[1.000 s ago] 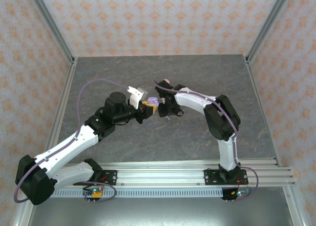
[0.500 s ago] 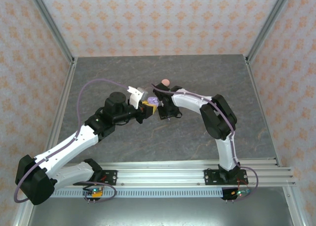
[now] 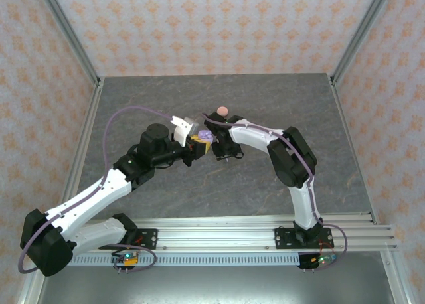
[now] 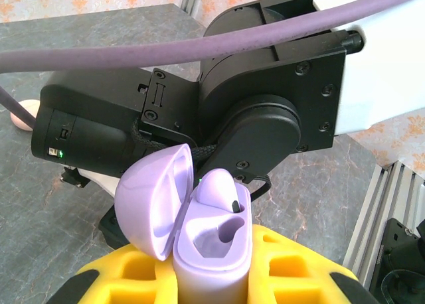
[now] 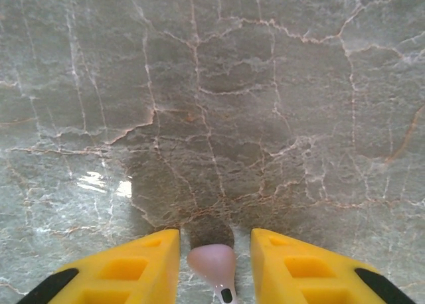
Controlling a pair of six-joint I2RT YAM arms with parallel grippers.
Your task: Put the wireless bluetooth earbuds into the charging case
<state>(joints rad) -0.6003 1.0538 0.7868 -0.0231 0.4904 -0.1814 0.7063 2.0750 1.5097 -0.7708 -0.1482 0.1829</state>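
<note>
Right fingers (image 5: 133,267) flank the pink earbud (image 5: 212,261), gaps both sides.

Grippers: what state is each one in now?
Left gripper: shut on the purple charging case.
Right gripper: open, an earbud between its fingers, gaps both sides.

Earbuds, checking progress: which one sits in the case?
The purple earbud in the open case; the other earbud is between fingers of the right gripper.
</note>
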